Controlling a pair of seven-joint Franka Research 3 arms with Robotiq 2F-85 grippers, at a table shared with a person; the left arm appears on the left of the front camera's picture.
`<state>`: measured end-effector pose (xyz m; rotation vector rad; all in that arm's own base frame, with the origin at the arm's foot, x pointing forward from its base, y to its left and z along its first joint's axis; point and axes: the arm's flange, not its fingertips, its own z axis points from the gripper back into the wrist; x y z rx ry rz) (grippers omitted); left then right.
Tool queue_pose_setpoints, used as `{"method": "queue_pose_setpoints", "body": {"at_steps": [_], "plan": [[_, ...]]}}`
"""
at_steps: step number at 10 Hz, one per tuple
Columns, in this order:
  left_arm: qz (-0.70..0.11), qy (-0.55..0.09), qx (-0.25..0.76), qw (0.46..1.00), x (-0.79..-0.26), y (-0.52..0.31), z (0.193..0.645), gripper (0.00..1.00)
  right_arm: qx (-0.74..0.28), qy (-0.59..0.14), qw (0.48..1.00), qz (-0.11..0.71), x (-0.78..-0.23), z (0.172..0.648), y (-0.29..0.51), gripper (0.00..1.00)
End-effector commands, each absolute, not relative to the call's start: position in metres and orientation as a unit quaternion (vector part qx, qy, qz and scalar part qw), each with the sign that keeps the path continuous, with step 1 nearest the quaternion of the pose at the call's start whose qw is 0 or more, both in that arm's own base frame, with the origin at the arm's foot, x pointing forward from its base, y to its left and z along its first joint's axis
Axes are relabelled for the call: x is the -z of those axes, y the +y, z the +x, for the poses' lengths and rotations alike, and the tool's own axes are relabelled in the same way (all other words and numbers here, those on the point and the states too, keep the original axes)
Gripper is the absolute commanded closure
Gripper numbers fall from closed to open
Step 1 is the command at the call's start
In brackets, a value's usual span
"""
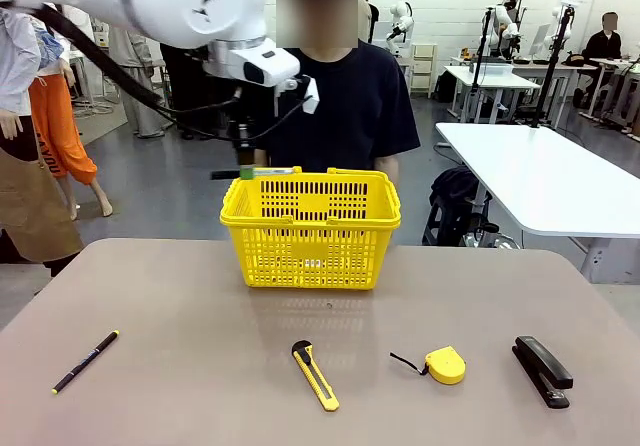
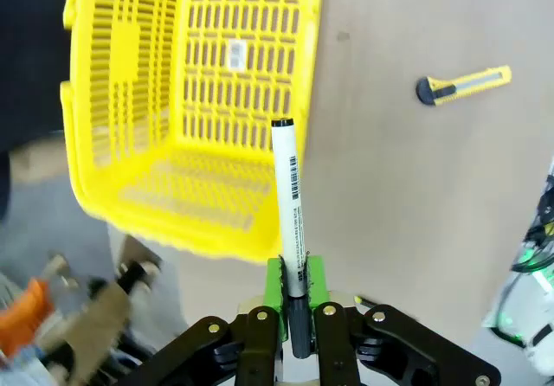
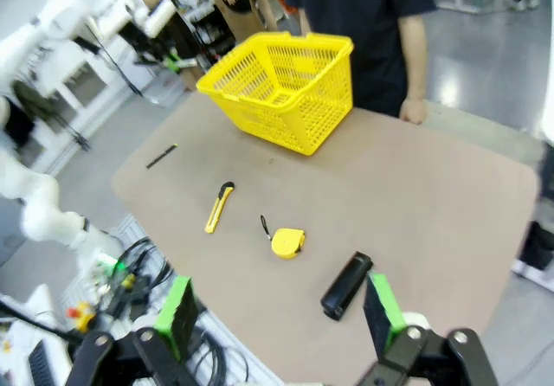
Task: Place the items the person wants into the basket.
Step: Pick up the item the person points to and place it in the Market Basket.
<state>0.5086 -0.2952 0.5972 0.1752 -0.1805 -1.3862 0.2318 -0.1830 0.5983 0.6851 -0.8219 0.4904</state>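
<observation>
Left hand [image 2: 294, 295] clamped on marker [image 2: 288, 196] near its middle, poised over basket [image 2: 130, 100] rim. Light, stiff, slick barrel, prob pivots if nudged. Right hand [image 3: 279, 310] spread apart over bench [image 3: 450, 196]. Pen [image 1: 85, 361], tape measure [image 1: 444, 364] on bench, both light; take pen mid-shaft

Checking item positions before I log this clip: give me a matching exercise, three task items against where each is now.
1. marker
2. pen
3. tape measure

A. on the table, between box cutter and stapler
B. clamped in the left gripper, by the basket
C. lying on the table at the robot's left

Pairs: 1-B, 2-C, 3-A
</observation>
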Motion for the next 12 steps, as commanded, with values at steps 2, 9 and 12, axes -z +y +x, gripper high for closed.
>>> {"method": "queue_pose_setpoints", "body": {"at_steps": [2,9,12], "plan": [[0.073,-0.106,0.662,0.738,-0.589,-0.332,0.54,0.88,-0.238,-0.395,0.823,0.332,-0.598,0.234,-0.182,0.0],[0.058,-0.102,0.641,0.758,-0.573,-0.337,0.547,0.88,-0.238,-0.395,0.823,0.332,-0.598,0.234,-0.182,0.0],[0.046,-0.085,0.63,0.771,-0.57,-0.341,0.566,0.88,-0.238,-0.395,0.823,0.332,-0.598,0.234,-0.182,0.0]]}}
